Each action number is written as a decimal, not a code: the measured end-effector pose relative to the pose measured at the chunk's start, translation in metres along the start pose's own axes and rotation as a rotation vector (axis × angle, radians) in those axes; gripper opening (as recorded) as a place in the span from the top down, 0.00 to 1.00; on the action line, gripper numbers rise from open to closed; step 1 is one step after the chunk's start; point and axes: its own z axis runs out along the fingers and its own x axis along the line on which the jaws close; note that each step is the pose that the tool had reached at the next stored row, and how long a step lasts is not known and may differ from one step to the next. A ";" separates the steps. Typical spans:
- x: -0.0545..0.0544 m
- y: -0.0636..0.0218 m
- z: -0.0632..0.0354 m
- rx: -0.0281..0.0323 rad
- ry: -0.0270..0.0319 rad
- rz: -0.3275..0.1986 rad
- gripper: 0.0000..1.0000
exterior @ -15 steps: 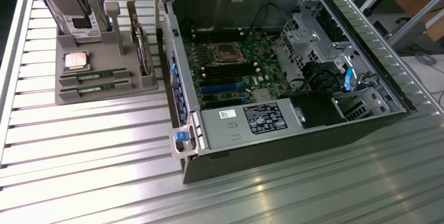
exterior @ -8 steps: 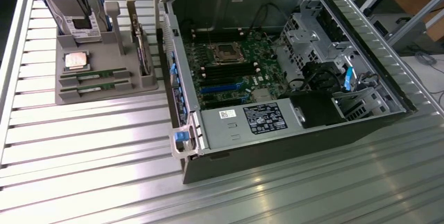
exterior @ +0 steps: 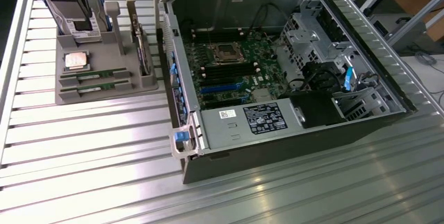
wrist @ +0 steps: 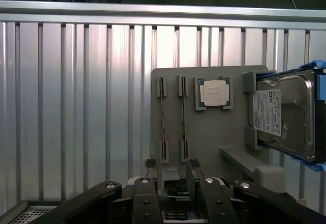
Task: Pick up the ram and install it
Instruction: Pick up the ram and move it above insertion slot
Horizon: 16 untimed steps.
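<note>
Green ram (exterior: 93,75) rests in the grey holder (exterior: 104,97), the gripper (wrist: 172,164) nearby wide open, empty.

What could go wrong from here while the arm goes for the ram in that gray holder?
One ram stick and the other ram stick stand close together in the gray holder, so the open gripper might catch both or nudge the wrong one. The CPU lies right beside them and could get bumped. A thin stick gripped off-centre may tilt.
</note>
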 end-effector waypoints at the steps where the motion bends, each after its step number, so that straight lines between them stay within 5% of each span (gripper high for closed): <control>1: 0.000 0.0000 0.0001 0.0000 0.0000 0.000 0.64; 5: 0.000 0.0000 0.0008 0.0000 0.0000 0.000 0.64; 7: 0.000 -0.0005 0.0105 0.0000 0.0000 0.000 0.64; 11: 0.000 -0.0005 0.0109 0.0001 0.0000 0.000 0.64; 13: 0.002 -0.0010 0.0228 0.0000 0.0000 0.000 0.64; 16: 0.002 -0.0010 0.0234 0.0001 0.0000 0.000 0.64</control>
